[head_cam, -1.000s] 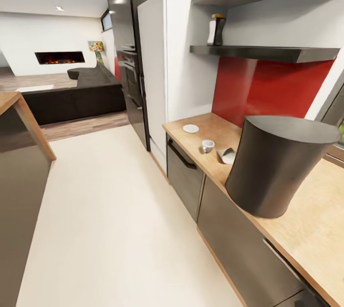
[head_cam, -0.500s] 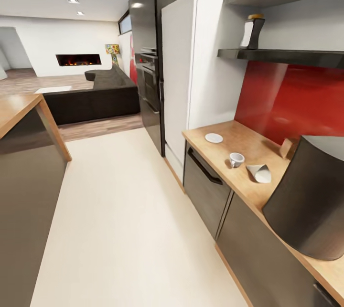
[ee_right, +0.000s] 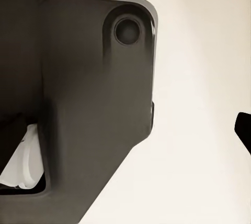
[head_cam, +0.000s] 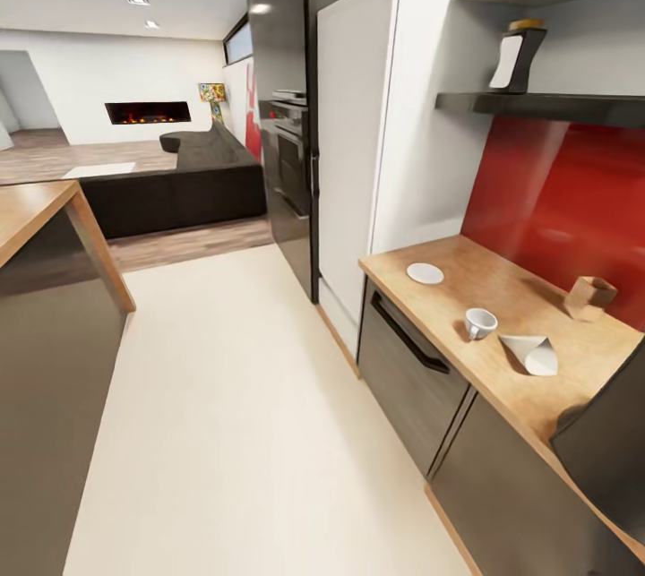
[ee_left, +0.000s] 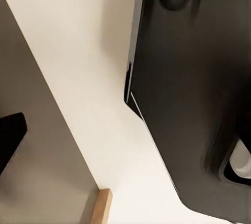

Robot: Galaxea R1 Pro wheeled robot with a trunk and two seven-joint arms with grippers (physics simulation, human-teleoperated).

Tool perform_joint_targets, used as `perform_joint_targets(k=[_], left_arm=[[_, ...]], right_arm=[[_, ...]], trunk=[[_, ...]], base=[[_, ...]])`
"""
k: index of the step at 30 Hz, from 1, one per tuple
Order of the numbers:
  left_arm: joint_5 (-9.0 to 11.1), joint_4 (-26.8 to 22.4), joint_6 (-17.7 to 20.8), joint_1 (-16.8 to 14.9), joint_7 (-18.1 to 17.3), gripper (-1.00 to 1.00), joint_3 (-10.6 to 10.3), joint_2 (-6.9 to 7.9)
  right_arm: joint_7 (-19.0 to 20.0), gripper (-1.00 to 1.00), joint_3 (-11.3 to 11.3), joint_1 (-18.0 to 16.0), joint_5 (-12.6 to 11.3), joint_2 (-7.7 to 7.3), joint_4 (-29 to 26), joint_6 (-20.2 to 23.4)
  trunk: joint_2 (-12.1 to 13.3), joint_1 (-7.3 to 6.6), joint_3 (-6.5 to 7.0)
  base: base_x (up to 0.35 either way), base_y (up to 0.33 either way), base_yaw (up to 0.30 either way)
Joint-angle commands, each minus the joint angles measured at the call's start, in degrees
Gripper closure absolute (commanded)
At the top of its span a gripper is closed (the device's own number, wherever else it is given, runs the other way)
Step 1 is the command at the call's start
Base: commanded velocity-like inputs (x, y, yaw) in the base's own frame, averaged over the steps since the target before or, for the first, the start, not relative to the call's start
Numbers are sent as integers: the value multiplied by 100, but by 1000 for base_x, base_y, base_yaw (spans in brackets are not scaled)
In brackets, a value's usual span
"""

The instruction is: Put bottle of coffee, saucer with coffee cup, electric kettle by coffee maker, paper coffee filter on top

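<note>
The countertop (head_cam: 502, 289) runs along the right wall over glossy grey cabinets (head_cam: 408, 370), ending against a tall white cabinet (head_cam: 376, 128) with a black oven column (head_cam: 287, 110) beyond it. On the countertop, toward 2 o'clock in the head view, the saucer (head_cam: 425, 273) lies flat near the far end, bare. The cup (head_cam: 480, 323) stands upright nearer the camera, well apart from the saucer and close to the front edge. The filter (head_cam: 532, 353) lies on its side just beside the cup, at about 4 o'clock from it, not touching it as far as can be judged. A small tan block (head_cam: 589, 296) sits against the red backsplash (head_cam: 555, 200), at about 1 o'clock from the filter. The coffee maker (head_cam: 609, 446) shows as a dark mass cut off at the picture's 4 o'clock corner, on the same worktop. The bottle (head_cam: 520, 56) stands upright on the dark wall shelf (head_cam: 537, 103), at 1 o'clock, above the backsplash. A pale floor (head_cam: 233, 397) fills the middle; a wood-topped island (head_cam: 36, 227) stands at 9 o'clock, and a dark sofa (head_cam: 179, 173) and a lit fireplace (head_cam: 146, 113) lie beyond at 11 o'clock. Each wrist view looks down past dark robot bodywork (ee_left: 193, 93) to the floor; the left one also catches a strip of grey panel with a wood edge (ee_left: 103, 205). A dark tip (ee_left: 9, 138) juts in at the edge of the left wrist view and another (ee_right: 244, 130) in the right; from these I cannot tell whether either arm's fingers are spread or closed.
</note>
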Motion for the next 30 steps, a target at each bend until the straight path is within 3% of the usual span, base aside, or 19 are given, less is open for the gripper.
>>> perform_joint_targets(k=[1, 30], left_arm=[[58, 2, -11, -3, 0, -100, 6, -1], [51, 0, -9, -3, 0, -100, 6, -4]], right_arm=[[-3, -100, 2, -2, 6, -1, 4, -20], [2, -100, -5, -3, 6, -2, 12, -18]], trunk=[[-10, 6, -11], [-10, 6, 137]], base=[[294, 188, 0], [259, 185, -167]])
